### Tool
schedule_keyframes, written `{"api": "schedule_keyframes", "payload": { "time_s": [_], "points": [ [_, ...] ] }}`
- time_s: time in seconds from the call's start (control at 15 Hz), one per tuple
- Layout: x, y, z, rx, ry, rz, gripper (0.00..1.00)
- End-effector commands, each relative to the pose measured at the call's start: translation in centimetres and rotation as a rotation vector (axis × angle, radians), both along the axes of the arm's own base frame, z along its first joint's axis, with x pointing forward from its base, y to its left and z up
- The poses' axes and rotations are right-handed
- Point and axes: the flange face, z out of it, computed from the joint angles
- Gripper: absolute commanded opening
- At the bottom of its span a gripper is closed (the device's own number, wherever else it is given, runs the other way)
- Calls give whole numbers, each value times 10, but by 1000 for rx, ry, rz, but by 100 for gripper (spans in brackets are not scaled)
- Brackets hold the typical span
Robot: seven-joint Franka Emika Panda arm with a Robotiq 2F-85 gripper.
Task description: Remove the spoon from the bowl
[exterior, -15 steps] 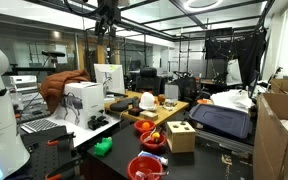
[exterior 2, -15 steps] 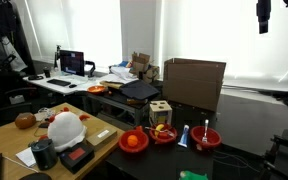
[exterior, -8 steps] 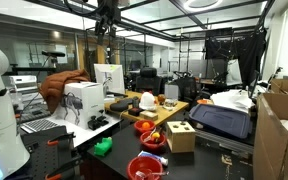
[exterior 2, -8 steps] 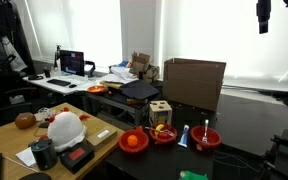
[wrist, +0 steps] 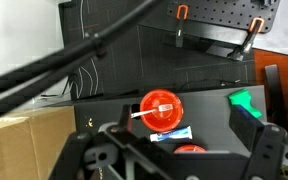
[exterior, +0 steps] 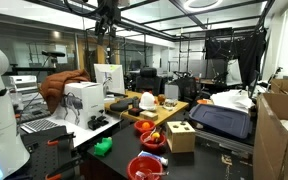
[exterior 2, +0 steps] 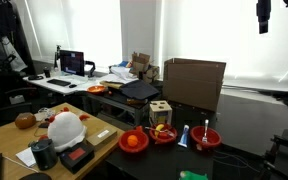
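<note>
The spoon (wrist: pixel 156 109) (white, its handle reaching over the rim) lies in the bowl (wrist: pixel 149 98), a wide red one on the dark worktop (wrist: pixel 209 115). The claw (exterior 2: pixel 265 24) hangs high over the scene, well apart from both, with its fingers spread wide and nothing between them. In the wrist view the bowl is in plain sight below the claw, between the two dark finger frames at the bottom edge. In an exterior view the spoon's handle (exterior 2: pixel 205 127) stands up out of the bowl (exterior 2: pixel 214 140).

Just beside the bowl lies a blue object (wrist: pixel 170 132). Near it are a smaller red dish (wrist: pixel 189 150) and a green object (wrist: pixel 246 103). A tan wooden box (exterior 2: pixel 160 112) stands behind the dishes, and a large cardboard box (exterior 2: pixel 194 82) behind that. Any lettering is too small to read.
</note>
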Motion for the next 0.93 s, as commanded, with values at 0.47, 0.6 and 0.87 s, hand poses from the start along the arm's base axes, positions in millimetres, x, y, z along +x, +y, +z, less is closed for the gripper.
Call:
{"api": "schedule_keyframes", "payload": {
  "time_s": [0.47, 0.6, 0.87],
  "points": [
    [0, 0, 1, 0, 1, 0, 100],
    [0, 0, 1, 0, 1, 0, 100],
    [6, -2, -5, 8, -14, -3, 100]
  ]
}}
